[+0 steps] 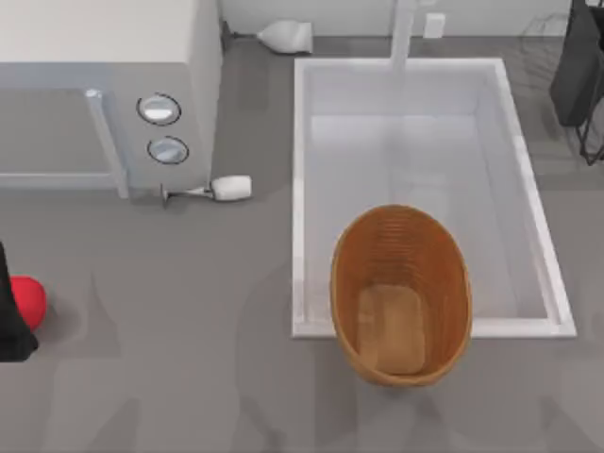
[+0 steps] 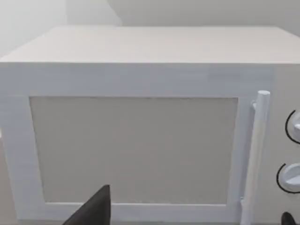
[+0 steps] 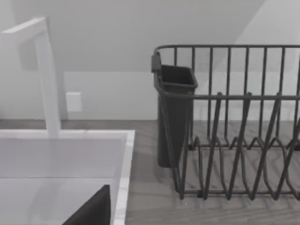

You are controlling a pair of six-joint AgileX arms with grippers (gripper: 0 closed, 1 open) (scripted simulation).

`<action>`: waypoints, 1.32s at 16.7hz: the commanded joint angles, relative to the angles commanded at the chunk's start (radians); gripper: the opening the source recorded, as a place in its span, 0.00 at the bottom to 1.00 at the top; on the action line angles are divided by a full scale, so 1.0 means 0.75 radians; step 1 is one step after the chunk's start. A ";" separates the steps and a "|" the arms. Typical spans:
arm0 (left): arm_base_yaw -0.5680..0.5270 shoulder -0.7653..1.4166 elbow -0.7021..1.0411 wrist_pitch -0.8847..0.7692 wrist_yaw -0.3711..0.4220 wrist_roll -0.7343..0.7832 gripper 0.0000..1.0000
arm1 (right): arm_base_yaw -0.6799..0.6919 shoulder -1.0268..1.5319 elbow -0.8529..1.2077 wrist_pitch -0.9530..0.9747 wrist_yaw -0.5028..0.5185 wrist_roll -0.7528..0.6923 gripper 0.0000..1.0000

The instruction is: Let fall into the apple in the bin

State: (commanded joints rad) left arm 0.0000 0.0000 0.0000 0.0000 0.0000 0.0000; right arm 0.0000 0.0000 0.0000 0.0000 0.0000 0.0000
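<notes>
White basin (image 1: 415, 104) at table's right half. Microwave (image 1: 104, 85) far left. Bin (image 1: 401, 293) upright over basin's near rim. Apple (image 1: 26, 300) at table's left edge, partly hidden under left gripper (image 1: 11, 316); grip state can't tell. Right arm (image 1: 578, 66) parked far right.

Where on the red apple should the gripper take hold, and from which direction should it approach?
Grip the apple across its widest middle, coming straight down from above. It is a smooth round ball, so any lower or higher hold would likely slip. It lies at the table's far left edge, partly behind the left arm, so the left gripper looks best placed.
</notes>
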 joint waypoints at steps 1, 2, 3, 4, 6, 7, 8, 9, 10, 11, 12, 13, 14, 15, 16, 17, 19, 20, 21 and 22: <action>0.000 0.000 0.000 0.000 0.000 0.000 1.00 | 0.000 0.000 0.000 0.000 0.000 0.000 1.00; 0.000 0.001 0.001 -0.001 0.000 0.000 1.00 | 0.000 0.000 0.000 0.000 0.000 0.000 1.00; 0.000 0.015 0.012 -0.013 -0.001 0.000 1.00 | 0.000 0.000 0.000 0.000 0.000 0.000 1.00; 0.000 0.043 0.035 -0.037 -0.001 0.001 1.00 | 0.000 0.000 0.000 0.000 0.000 0.000 1.00; -0.001 0.142 0.115 -0.114 -0.003 0.006 1.00 | 0.000 0.000 0.000 0.000 0.000 0.000 1.00; -0.002 0.212 0.170 -0.165 -0.004 0.009 1.00 | 0.000 0.000 0.000 0.000 0.000 0.000 1.00; -0.003 0.295 0.233 -0.224 -0.005 0.013 1.00 | 0.000 0.000 0.000 0.000 0.000 0.000 1.00; -0.004 0.392 0.303 -0.288 -0.006 0.017 1.00 | 0.000 0.000 0.000 0.000 0.000 0.000 1.00; -0.005 0.501 0.380 -0.357 -0.006 0.022 1.00 | 0.000 0.000 0.000 0.000 0.000 0.000 1.00; -0.006 0.624 0.461 -0.427 -0.006 0.027 1.00 | 0.000 0.000 0.000 0.000 0.000 0.000 1.00; -0.007 0.759 0.547 -0.500 -0.006 0.032 1.00 | 0.000 0.000 0.000 0.000 0.000 0.000 1.00; -0.007 0.903 0.634 -0.573 -0.006 0.036 1.00 | 0.000 0.000 0.000 0.000 0.000 0.000 1.00; -0.007 1.052 0.720 -0.646 -0.006 0.040 1.00 | 0.000 0.000 0.000 0.000 0.000 0.000 1.00; -0.005 1.202 0.805 -0.720 -0.005 0.043 1.00 | 0.000 0.000 0.000 0.000 0.000 0.000 1.00; -0.003 1.350 0.889 -0.795 -0.005 0.045 1.00 | 0.000 0.000 0.000 0.000 0.000 0.000 1.00; 0.000 1.494 0.972 -0.871 -0.005 0.046 1.00 | 0.000 0.000 0.000 0.000 0.000 0.000 1.00; 0.008 1.756 1.133 -1.016 -0.007 0.045 1.00 | 0.000 0.000 0.000 0.000 0.000 0.000 1.00; 0.013 1.872 1.207 -1.079 -0.007 0.043 1.00 | 0.000 0.000 0.000 0.000 0.000 0.000 1.00; 0.017 1.975 1.277 -1.133 -0.008 0.041 1.00 | 0.000 0.000 0.000 0.000 0.000 0.000 1.00; 0.022 2.066 1.341 -1.181 -0.009 0.038 1.00 | 0.000 0.000 0.000 0.000 0.000 0.000 1.00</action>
State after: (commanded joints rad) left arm 0.0163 1.5492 1.0059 -0.8859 -0.0069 0.0283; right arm 0.0000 0.0000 0.0000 0.0000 0.0000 0.0000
